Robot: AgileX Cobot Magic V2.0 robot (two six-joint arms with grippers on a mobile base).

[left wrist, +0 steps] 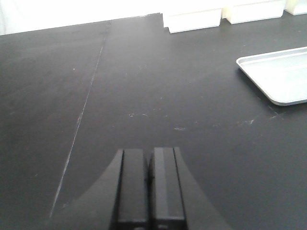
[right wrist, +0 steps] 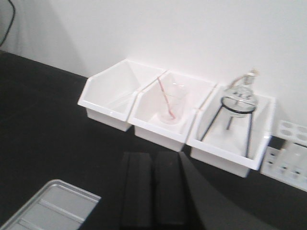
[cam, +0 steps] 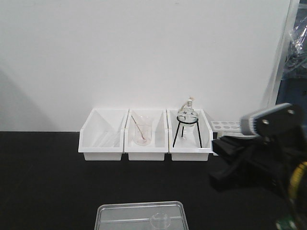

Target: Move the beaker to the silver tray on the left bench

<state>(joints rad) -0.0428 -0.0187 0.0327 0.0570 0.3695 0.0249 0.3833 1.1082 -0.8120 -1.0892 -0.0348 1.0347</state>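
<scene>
The beaker point(cam: 160, 221), small and clear, stands inside the silver tray point(cam: 115, 216) at the near edge of the black bench point(cam: 43, 177) in the front view. Part of the tray also shows in the left wrist view point(left wrist: 278, 79) and in the right wrist view point(right wrist: 48, 206); the beaker shows in neither. My left gripper point(left wrist: 148, 151) is shut and empty, low over bare worktop to the left of the tray. My right gripper point(right wrist: 153, 154) is shut and empty, raised above the bench to the right of the tray. The right arm point(cam: 261, 143) is at the right of the front view.
Three white bins point(cam: 146, 135) stand in a row against the white wall. The middle one holds a beaker with a pinkish rod point(cam: 142, 133). The right one holds a round flask on a black tripod point(cam: 187, 125). A white tube rack point(cam: 226, 126) sits to their right.
</scene>
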